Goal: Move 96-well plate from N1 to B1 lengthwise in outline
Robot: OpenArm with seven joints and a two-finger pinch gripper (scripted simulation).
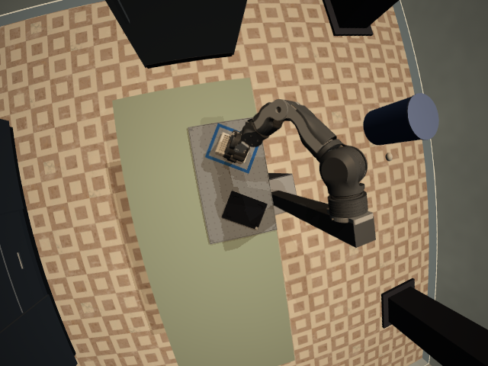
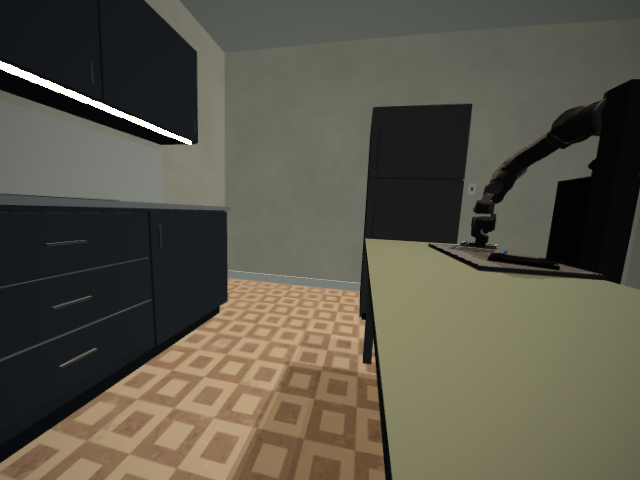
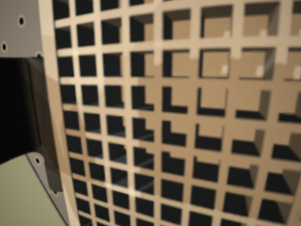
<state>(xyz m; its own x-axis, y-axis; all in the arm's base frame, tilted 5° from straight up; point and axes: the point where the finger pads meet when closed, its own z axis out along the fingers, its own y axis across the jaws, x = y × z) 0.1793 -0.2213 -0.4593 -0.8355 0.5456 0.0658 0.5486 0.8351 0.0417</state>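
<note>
The cream 96-well plate lies within the blue taped outline B1 on the grey deck, its long sides roughly along the outline's long sides. My gripper is over the plate and shut on it. In the side view the gripper reaches down to the deck, with the plate low at or just above it. The wrist view is filled by the plate's grid of wells, right way up. The black plate nest N1 stands empty at the deck's near end.
The deck lies on a green table. The arm's black base mount reaches in from the right. Dark cabinets and a dark cylinder stand around on the floor, away from the deck.
</note>
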